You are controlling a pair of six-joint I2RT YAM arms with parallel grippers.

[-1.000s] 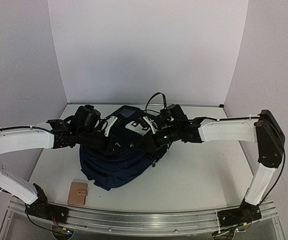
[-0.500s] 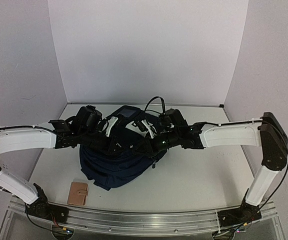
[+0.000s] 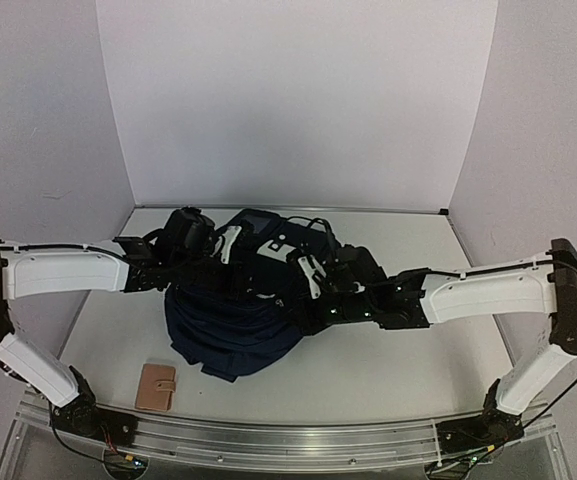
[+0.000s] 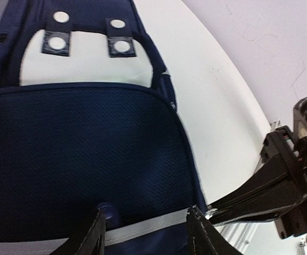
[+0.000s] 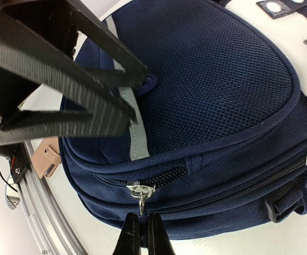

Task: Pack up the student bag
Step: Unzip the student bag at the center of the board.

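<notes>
- The left gripper [image 4: 145, 212] has its jaws apart, empty, resting over the top of the student bag [image 3: 226, 322]; its own camera shows navy mesh fabric filling the gap between the two fingers.
- A light-grey reflective stripe [image 4: 142, 231] runs across that gap, from one finger to the other.
- A small round navy snap [image 4: 104, 208] sits just beside the tip of the finger on the left of that view.
- Ahead of the left jaws, further along the bag, lies a white patch [image 4: 84, 64] with two navy tabs that carry pale rivets.
- The right gripper [image 5: 141, 218] is closed, its two fingertips pressed together on the lower end of a metal zipper pull [image 5: 139, 194].
- That pull hangs from a zip on the bag's side, straight ahead of the right jaws, below the mesh panel and the grey stripe.
- Beyond the zip, the left gripper's two black fingers spread in a V over the top of the bag.
- In the overhead view the bag lies mid-table [image 3: 398, 365] between the two arms, both sets of jaws on its far half.
- A tan wallet [image 3: 156, 387] lies on the table well apart from both jaws, near the bag's near-left corner and close to the metal rail [image 3: 268, 435].
</notes>
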